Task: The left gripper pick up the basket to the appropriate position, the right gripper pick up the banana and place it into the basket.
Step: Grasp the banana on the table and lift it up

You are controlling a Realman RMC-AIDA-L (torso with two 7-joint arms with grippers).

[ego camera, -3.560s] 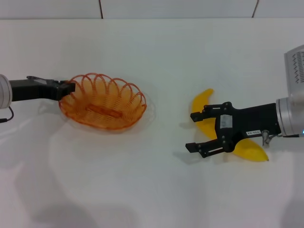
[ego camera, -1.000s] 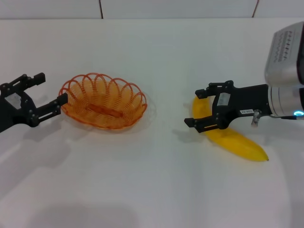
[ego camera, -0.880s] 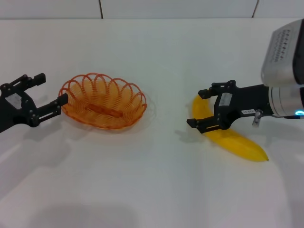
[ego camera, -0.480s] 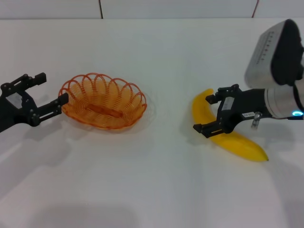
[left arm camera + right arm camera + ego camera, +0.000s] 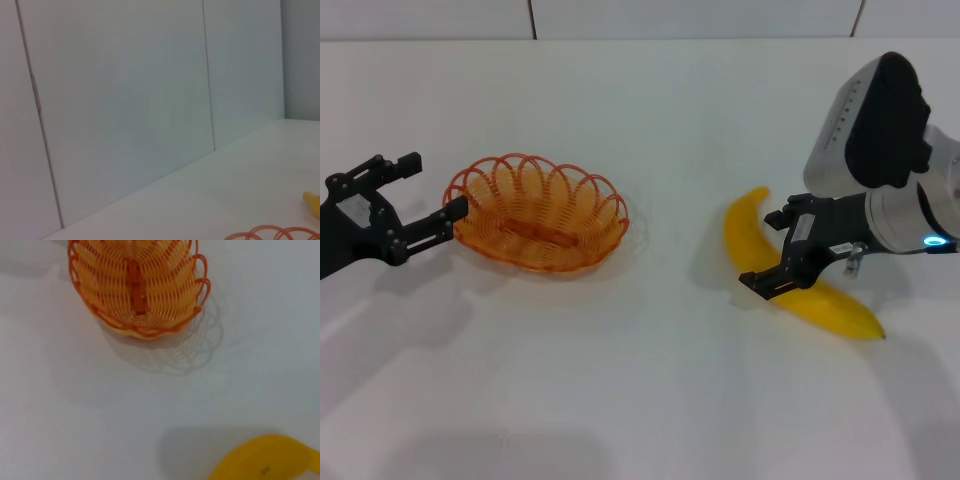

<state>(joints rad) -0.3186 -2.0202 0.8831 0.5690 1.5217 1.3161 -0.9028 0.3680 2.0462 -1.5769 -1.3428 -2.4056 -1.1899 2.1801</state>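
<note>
Straddling the banana (image 5: 790,272) mid-length, the right gripper (image 5: 775,250) has its fingers apart, one either side; lower squarely before closing so the fruit won't roll. Well beyond it sits the basket (image 5: 537,213), the left gripper (image 5: 425,195) open at its rim.

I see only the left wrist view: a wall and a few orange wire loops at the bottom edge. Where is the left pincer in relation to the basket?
Observer: The left pincer is open at the left end of the basket, one finger close to the rim and not gripping it.
Operator: Is something inside the basket?
Observer: No, it is empty.
Operator: And where is the banana?
Observer: The banana lies on the table right of the basket, apart from it, with the open right pincer over its middle.
</note>
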